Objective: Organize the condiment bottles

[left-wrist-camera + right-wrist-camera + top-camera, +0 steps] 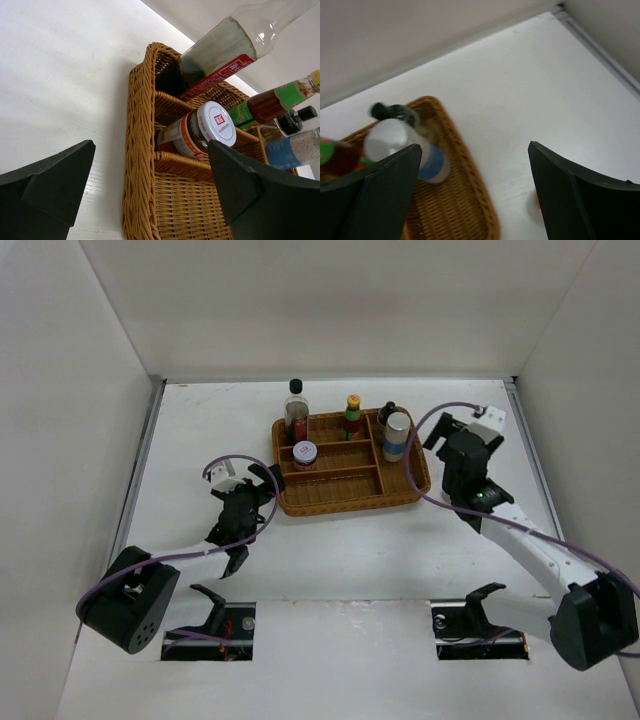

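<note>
Left gripper (151,150) wide, empty | right gripper (475,147) wide, empty | woven wicker tray (135,125) | round glass jar (200,132) inside

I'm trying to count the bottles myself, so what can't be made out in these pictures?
- Top view: black-capped shaker partly hidden behind the silver-capped bottle; label print too small to read.
- Left wrist view: tall bottle loses its cap at the top edge.
- Right wrist view: bottles blurred; a pinkish smudge, half hidden behind the right finger, could be anything.

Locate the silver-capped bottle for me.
In the overhead view, the silver-capped bottle stands at the right end of the wicker tray, beside the black-capped shaker.
</note>
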